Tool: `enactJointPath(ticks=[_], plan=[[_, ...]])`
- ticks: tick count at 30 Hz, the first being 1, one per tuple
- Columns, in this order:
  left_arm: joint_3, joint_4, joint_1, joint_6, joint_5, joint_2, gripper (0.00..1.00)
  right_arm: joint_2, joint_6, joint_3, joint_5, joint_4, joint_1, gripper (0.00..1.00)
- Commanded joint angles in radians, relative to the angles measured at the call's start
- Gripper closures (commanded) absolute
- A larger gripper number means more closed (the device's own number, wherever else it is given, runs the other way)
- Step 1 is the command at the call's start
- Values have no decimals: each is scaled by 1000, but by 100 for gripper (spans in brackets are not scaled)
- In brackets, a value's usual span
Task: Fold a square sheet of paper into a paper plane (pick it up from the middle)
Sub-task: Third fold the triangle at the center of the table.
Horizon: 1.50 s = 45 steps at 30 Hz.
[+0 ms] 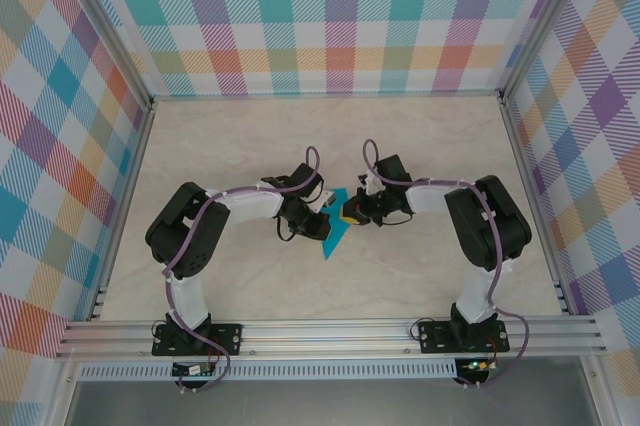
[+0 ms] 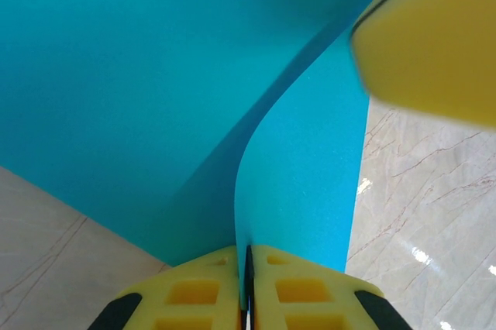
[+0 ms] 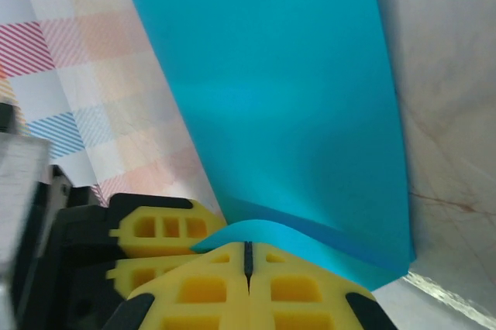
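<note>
Top external, item one: paper point(image 1: 333, 228), teal, creased to a point. Lies over mid-tabletop point(image 1: 250, 146), point toward the near edge. Flanked by left gripper point(image 1: 318, 216) and right gripper point(image 1: 349, 214), one at each side, both touching it. Left wrist: jaws slightly open on a curved paper edge. Right wrist: jaws shut, pressing against a curled fold, paper rising tilted beyond.

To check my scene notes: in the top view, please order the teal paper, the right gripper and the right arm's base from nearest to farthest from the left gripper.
1. teal paper: touching the left gripper, centre.
2. right gripper: across the paper, to the right.
3. right arm's base: near edge, far right.
</note>
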Motion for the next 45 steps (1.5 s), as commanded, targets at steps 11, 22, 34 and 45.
enactJointPath(ticks=[11,22,34,45], plan=[[10,-105,2,-93,-165,-100,62,62,63,-62,82,12,14,100],[-144,122,-4,-494,-78,-358,75,15,109,-64,128,-18,17,100],[-202,390,-86,-662,-30,-134,93,28,117,-63,126,-21,21,100],[-391,399,-88,-687,-22,-127,93,35,105,-55,152,-62,22,100]])
